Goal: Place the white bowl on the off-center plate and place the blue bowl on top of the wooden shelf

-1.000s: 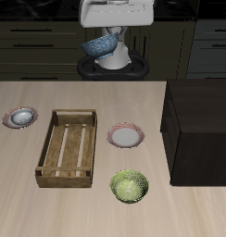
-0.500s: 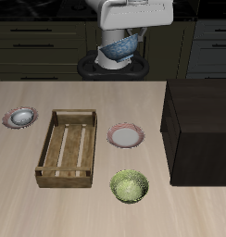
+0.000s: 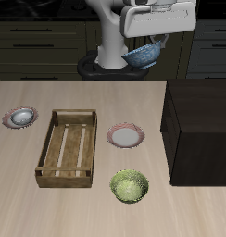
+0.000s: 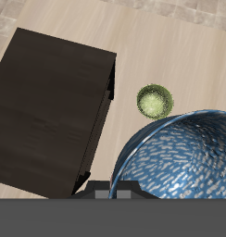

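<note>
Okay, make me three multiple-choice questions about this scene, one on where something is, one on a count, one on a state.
1. Where is the white bowl?
A. on a red-rimmed plate beside the crate
B. inside the crate
C. on the wooden shelf

2. How many red-rimmed plates are on the table?
A. one
B. two
C. three

3. What is the state of the blue bowl?
A. resting on the table
B. lying in the crate
C. held up in the air by the gripper

Answers: 1 A, it sits on the plate next to the crate. 2 B, one under the white bowl, one bare. 3 C, it hangs tilted under the gripper, above the table.
</note>
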Motion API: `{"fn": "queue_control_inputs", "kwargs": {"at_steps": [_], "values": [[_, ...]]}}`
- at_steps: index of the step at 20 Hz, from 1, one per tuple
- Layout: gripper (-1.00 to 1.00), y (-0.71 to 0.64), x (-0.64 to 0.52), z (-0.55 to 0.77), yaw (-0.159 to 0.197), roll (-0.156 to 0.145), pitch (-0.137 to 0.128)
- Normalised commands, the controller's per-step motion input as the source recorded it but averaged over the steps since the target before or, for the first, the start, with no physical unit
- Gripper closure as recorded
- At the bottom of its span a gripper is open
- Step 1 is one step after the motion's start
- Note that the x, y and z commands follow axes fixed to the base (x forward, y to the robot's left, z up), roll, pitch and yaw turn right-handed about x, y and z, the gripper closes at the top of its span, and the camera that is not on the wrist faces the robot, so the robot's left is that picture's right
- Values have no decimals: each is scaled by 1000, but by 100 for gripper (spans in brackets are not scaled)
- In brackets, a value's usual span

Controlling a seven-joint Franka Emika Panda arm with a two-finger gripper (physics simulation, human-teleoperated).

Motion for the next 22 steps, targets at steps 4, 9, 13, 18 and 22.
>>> {"fn": "queue_control_inputs", "kwargs": {"at_steps": [4,9,13,18,22], "values": [[100,195,80,-29,3,-6,2],[100,292,62,7,-3,7,6],[100,306,-7,7,-1,24,2],[100,236,16,-56,-4,8,8],[100,179,32,-33,1,0,1]]}}
